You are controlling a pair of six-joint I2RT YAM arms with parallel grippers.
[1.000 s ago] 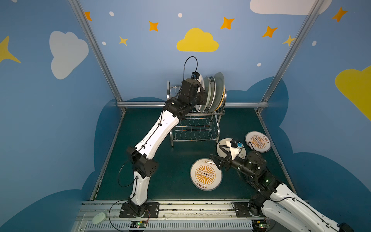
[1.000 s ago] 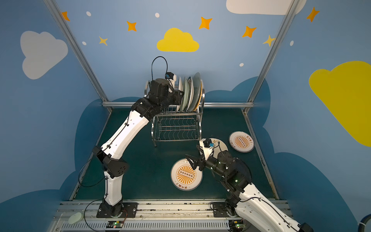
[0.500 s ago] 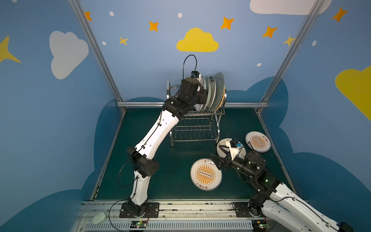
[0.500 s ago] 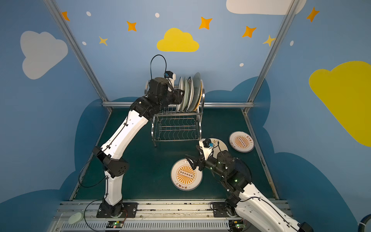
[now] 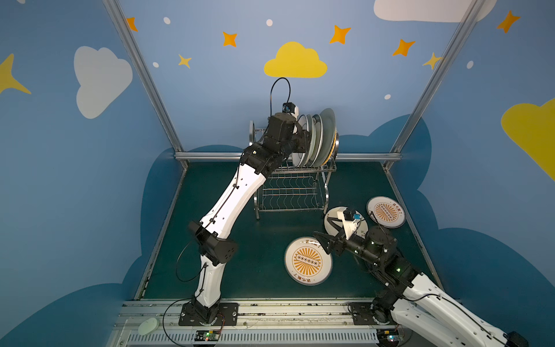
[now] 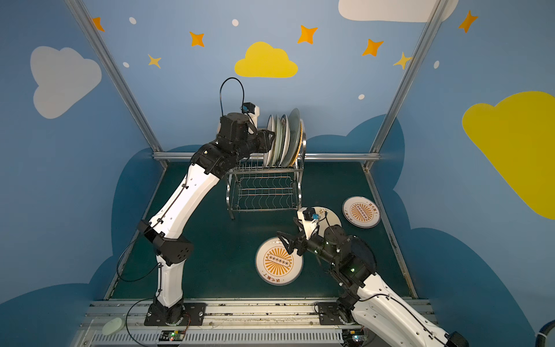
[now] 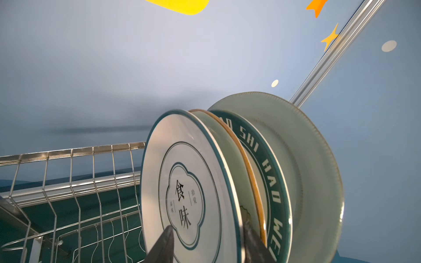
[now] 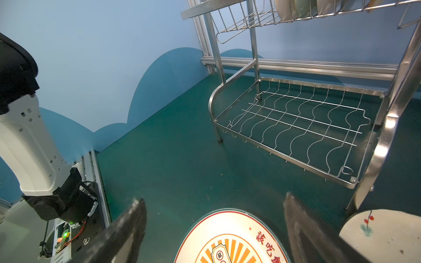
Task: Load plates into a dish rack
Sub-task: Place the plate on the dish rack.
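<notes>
The dish rack [image 5: 289,192] [image 6: 264,192] stands at the back of the green mat. Several plates [image 5: 318,138] stand upright in its top tier. My left gripper [image 5: 304,141] [image 7: 208,230] is open there, one finger on each side of the nearest one, a white teal-rimmed plate [image 7: 182,182]. Behind it stand a green-lettered plate [image 7: 268,170] and a pale green plate [image 7: 307,159]. My right gripper [image 5: 322,241] [image 8: 214,200] hangs open and empty over the far rim of an orange-sunburst plate [image 5: 307,260] [image 8: 230,241] that lies flat on the mat.
A second sunburst plate [image 5: 386,211] and a cream sprigged plate [image 5: 333,220] [image 8: 382,234] lie flat to the right of the rack. A dark plate [image 6: 365,251] shows under my right arm. The rack's lower tier [image 8: 296,123] holds nothing. A pale oval lump [image 5: 148,326] rests on the front rail.
The left jaws have widened around the white teal-rimmed plate, which now stands in its slot. The right arm has not moved.
</notes>
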